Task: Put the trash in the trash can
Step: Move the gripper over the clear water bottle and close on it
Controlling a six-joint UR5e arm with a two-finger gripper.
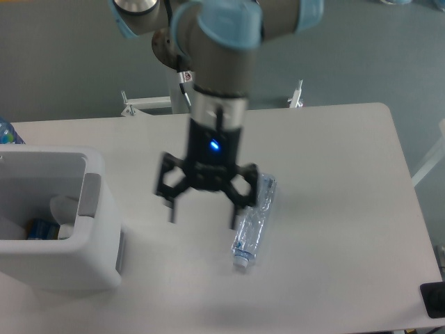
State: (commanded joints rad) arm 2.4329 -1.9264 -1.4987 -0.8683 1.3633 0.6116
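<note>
A slim clear plastic bottle [252, 226] with a white cap and bluish label lies on the white table, cap toward the front edge. My gripper [203, 219] hangs over the table just left of the bottle, open and empty, its right finger in front of the bottle's upper part. The white boxy trash can [90, 268] stands at the table's left front; inside it something blue and something pale show near the bottom. No wrinkly bag is plain to see.
The arm's white base post [201, 83] rises behind the table's back edge. A dark object [434, 299] sits at the front right corner. The table's right edge runs well to the right of the bottle.
</note>
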